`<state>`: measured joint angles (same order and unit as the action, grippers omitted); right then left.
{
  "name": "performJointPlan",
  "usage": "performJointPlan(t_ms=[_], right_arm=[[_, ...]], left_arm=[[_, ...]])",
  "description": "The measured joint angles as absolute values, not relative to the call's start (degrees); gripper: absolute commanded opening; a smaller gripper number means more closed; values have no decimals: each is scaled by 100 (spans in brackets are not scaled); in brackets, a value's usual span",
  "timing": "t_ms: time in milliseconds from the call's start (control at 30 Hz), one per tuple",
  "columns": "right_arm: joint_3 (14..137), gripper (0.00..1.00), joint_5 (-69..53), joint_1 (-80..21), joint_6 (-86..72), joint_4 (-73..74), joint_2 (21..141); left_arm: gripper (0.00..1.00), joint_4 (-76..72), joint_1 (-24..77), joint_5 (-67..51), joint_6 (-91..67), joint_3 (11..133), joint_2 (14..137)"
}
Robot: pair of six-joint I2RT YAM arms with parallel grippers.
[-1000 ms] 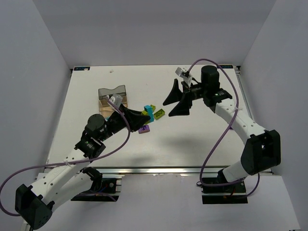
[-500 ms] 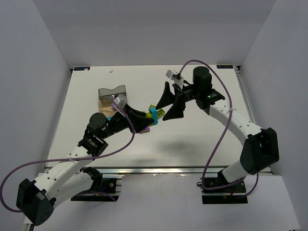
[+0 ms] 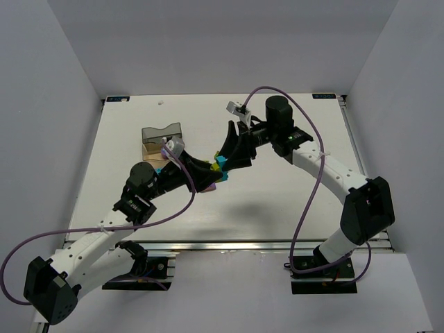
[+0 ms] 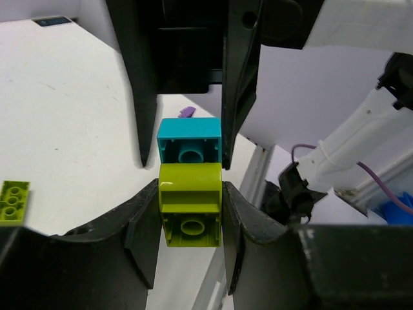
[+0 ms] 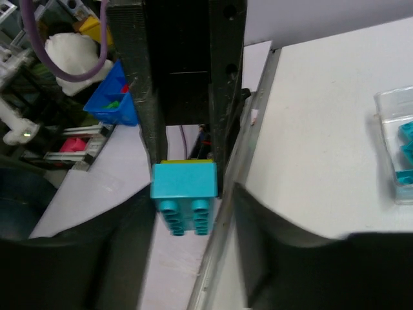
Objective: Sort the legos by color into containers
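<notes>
My left gripper (image 4: 190,223) is shut on a lime-green lego (image 4: 190,203), held above the table with a teal-blue lego (image 4: 189,142) stuck to its far end. My right gripper (image 5: 190,206) faces it, jaws straddling the teal-blue lego (image 5: 184,181); one finger touches it and a gap shows at the other. In the top view both grippers (image 3: 211,177) (image 3: 232,154) meet mid-table around the teal-blue lego (image 3: 220,163). The containers (image 3: 161,135) stand behind the left arm. A clear tray (image 5: 400,148) holds teal pieces.
A flat lime-green lego (image 4: 13,201) lies on the table to the left below the left gripper. A purple lego (image 3: 223,180) lies beside the left gripper's fingers. The table's metal-railed front edge (image 5: 248,148) runs close by.
The right gripper has moved left onto the stack held by the left gripper, and its jaws have narrowed around the teal-blue lego. The left gripper shifted slightly, then stayed.
</notes>
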<state>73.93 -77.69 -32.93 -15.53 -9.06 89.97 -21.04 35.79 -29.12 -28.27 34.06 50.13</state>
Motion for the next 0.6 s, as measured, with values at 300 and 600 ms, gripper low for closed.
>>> performJointPlan(t_ms=[300, 600], right_arm=[[7452, 0, -7843, -3317, -1625, -910, 9063], [7454, 0, -7889, -3415, -1623, -939, 9085]], left_arm=[[28, -2071, 3570, -2775, -2849, 3293, 4875], [12, -1835, 3575, -2692, -2821, 3229, 4582]])
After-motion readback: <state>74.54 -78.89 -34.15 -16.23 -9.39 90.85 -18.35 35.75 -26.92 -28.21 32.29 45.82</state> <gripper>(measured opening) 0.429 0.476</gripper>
